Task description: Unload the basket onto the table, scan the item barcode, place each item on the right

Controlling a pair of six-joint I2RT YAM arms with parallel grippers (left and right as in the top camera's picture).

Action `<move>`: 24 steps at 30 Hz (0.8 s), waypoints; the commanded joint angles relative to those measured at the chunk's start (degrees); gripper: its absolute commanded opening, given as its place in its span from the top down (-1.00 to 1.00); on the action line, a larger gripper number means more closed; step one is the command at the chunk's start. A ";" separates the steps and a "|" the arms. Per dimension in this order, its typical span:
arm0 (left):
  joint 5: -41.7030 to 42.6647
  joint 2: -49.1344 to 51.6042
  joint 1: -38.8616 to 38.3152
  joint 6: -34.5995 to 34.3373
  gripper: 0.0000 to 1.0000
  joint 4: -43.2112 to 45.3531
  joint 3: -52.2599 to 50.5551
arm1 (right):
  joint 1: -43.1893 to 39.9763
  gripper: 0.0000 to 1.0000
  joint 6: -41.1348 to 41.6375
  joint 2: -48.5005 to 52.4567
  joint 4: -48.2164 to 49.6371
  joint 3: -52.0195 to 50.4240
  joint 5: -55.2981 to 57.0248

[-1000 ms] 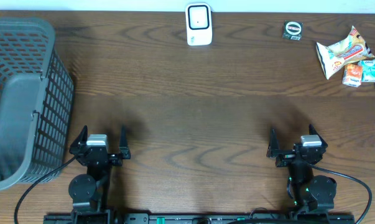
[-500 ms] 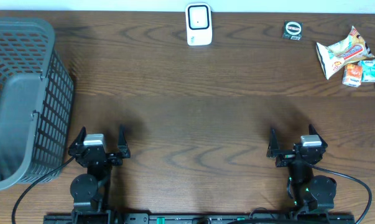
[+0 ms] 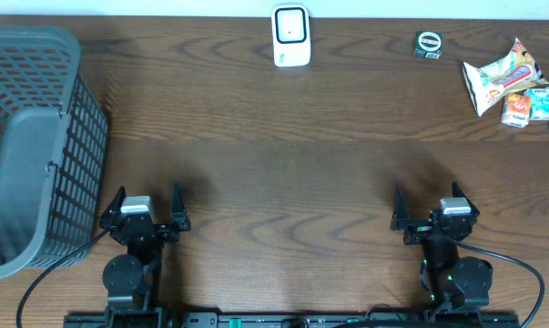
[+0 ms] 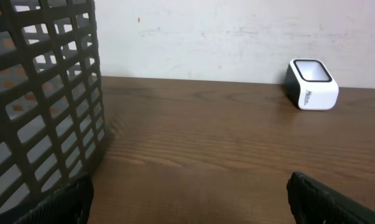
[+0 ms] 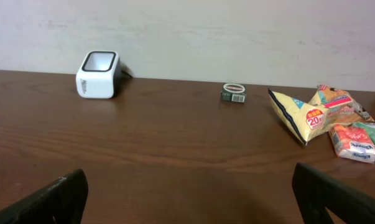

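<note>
Here, left claw (image 3: pixel 147 193) and right claw (image 3: pixel 427 195) spread wide, empty, white scanner (image 3: pixel 290 35) far across the surface (image 3: pixel 283 164), snack packets (image 3: pixel 502 77) far right, grey basket (image 3: pixel 28 146) left.

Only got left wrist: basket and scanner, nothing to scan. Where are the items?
Observer: Snack packets lie at the far right, well right of the scanner.
Operator: Anything else out there?
Observer: A small dark box sits between the scanner and the packets, near the back edge.
Operator: Right arm holding anything?
Observer: No. The right gripper is at the near edge, jaws open and empty.
</note>
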 commanded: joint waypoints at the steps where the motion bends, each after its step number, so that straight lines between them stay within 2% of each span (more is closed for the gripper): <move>1: -0.98 -0.48 -0.02 1.53 -0.95 -2.58 -0.92 | -0.24 -0.99 -0.46 -0.35 -0.26 -0.09 0.28; 24: -1.38 -0.48 0.00 2.40 -0.95 -2.60 -0.92 | -0.24 -0.99 -0.46 -0.35 -0.26 -0.09 0.28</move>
